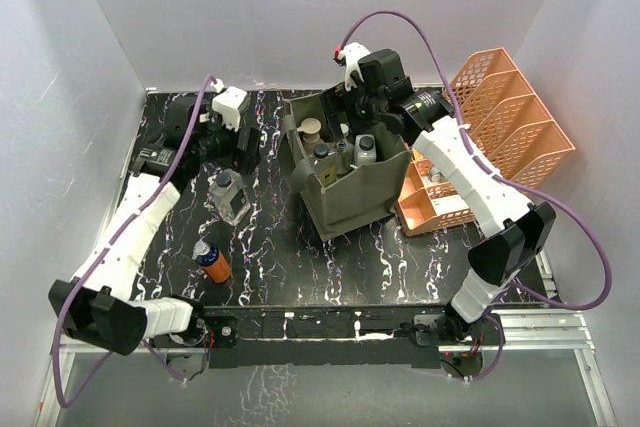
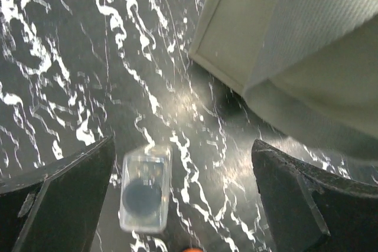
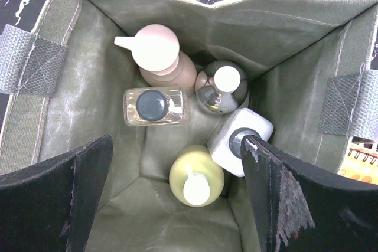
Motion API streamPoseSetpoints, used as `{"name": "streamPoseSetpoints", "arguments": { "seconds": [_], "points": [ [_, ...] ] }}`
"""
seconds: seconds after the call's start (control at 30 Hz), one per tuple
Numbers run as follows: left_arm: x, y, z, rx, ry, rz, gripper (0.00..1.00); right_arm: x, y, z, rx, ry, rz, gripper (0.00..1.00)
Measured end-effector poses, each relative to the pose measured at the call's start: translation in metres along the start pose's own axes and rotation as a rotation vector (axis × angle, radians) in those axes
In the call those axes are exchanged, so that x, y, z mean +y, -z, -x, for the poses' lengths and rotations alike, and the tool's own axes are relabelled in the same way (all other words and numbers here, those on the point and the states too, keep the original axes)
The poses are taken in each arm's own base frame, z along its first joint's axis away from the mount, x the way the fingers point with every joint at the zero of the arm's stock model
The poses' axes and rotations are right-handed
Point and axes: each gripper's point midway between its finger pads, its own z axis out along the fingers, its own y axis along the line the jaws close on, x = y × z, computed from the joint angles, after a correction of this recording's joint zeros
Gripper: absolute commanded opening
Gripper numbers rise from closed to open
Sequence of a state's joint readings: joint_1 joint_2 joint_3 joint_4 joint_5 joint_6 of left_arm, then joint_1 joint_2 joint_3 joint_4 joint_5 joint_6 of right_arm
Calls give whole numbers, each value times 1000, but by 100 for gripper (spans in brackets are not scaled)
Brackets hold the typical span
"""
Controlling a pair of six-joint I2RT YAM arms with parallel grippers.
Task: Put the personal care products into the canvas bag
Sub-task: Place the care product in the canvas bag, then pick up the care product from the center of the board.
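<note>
The olive canvas bag (image 1: 350, 197) stands open mid-table. My right gripper (image 1: 383, 119) hovers open and empty over its mouth. In the right wrist view the bag (image 3: 71, 110) holds a tan bottle (image 3: 159, 57), a clear black-capped bottle (image 3: 155, 106), a shiny grey white-capped bottle (image 3: 221, 87), a white bottle (image 3: 239, 140) and a pale yellow bottle (image 3: 196, 176) between the open fingers (image 3: 65, 199). My left gripper (image 1: 245, 150) is open above the table, left of the bag. A clear black-capped bottle (image 1: 228, 194) stands below it, near the left finger (image 2: 59, 199) in the left wrist view (image 2: 143, 190). An orange bottle (image 1: 213, 262) lies further forward.
An orange lattice tray organizer (image 1: 500, 137) stands right of the bag, with small items in its low tray (image 1: 435, 202). The bag's corner (image 2: 283, 45) fills the upper right of the left wrist view. White walls enclose the black marbled table (image 1: 300, 267).
</note>
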State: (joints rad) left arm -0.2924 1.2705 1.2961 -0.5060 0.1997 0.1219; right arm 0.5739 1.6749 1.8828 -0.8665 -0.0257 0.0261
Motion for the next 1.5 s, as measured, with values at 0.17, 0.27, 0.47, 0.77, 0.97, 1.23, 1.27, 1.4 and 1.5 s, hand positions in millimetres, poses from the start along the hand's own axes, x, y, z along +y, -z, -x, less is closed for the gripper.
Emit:
{"name": "streamPoseSetpoints", "arguments": {
  "seconds": [0.17,0.27,0.47,0.77,0.97,1.23,1.27,1.4,1.5],
  "points": [
    [13,26,-27,94,67,57,97,0,0,2,-7,0,0,93],
    [23,32,-45,157,100,90,97,1,0,2,-7,0,3,93],
    [28,30,-80,302,107,91,97,1,0,2,-6,0,5,93],
    [28,-1,-115,446,115,34,71,1,0,2,-6,1,7,93],
    [30,-15,-127,475,117,13,32,1,0,2,-7,3,7,93],
    [32,-13,-119,465,77,0,0,-1,0,3,-11,10,-4,92],
    [33,-11,-112,454,68,0,0,-1,0,3,-13,11,-4,92],
    [38,2,-53,320,4,2,0,-1,-1,3,-13,18,-4,91],
    [37,22,7,156,-48,5,0,-2,-3,1,-16,34,0,92]
  ]
}}
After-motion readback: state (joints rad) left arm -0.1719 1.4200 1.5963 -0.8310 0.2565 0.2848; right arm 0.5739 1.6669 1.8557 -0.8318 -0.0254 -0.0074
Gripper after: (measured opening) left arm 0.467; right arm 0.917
